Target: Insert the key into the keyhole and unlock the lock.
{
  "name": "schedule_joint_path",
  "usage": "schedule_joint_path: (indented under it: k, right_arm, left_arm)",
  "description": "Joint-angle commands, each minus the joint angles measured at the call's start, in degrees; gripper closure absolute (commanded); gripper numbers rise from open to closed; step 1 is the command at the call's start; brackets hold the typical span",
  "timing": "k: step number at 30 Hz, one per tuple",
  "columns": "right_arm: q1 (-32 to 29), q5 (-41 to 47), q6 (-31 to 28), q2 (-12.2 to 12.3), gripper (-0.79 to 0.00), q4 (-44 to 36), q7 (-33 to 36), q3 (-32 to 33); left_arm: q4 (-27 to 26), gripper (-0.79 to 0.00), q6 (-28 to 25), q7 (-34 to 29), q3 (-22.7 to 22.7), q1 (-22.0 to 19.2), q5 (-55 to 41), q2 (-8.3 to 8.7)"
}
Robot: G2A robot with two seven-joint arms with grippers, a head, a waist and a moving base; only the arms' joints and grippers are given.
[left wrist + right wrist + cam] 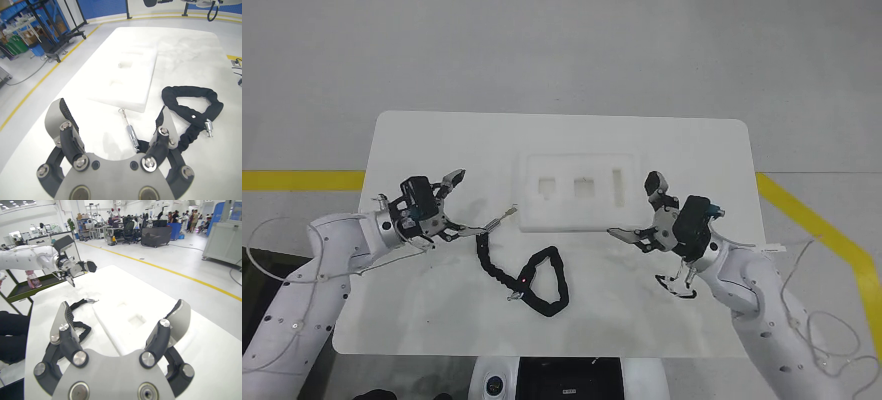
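The left tool (466,205) hovers over the desk (442,140) at the centre left of the top view. Its jaws are spread wide and hold nothing. The right tool (632,206) sits at the centre right, by the right end of the white foam block (542,215), also wide open and empty.

The chain lock (191,89), in a black fabric sleeve, lies on the desk below the foam block in the top view. It runs from a loop at lower centre up toward the block's lower left corner. At that upper end is the chrome lock barrel (132,135), and the key (123,114) with its small ring sticks straight out of the barrel's tip, just beside the block's edge. That suggests the key is already in the keyhole.

The locking pin (209,128) at the chain's other end lies free on the desk beside the sleeve, apart from the barrel. By that sign the lock looks open, and the task appears done or nearly so. The pictures cannot show whether the key has been turned fully. Neither tool touches the key or the chain.
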Motion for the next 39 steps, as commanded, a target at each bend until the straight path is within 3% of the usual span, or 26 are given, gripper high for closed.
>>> schedule_joint_path:
  k: [1, 10, 21, 39]
  right_arm:
    - [0.0, -1.1, 2.0, 0.0, -0.785, 0.4, -1.5, 1.5]
    - [0.1, -2.7, 8.3, 0.3, -0.785, 0.8, -3.2, 7.3]
    - [1.8, -2.5, 11.0, 0.8, -0.785, -1.6, 6.1, 13.0]
    - [2.2, -3.0, 12.2, 0.8, -0.784, -2.1, 7.4, 13.5]
  left_arm:
    - [0.4, -0.785, 0.1, 3.6, -1.1, -0.7, 1.6, 0.22]
    - [2.8, -0.785, -0.6, 9.1, -2.8, -4.7, 5.5, 0.78]
    - [4.8, -0.785, -2.6, 9.6, -3.3, -10.4, 8.2, 1.29]
    - [5.5, -0.784, -2.0, 10.3, -3.0, -10.9, 8.7, 1.42]
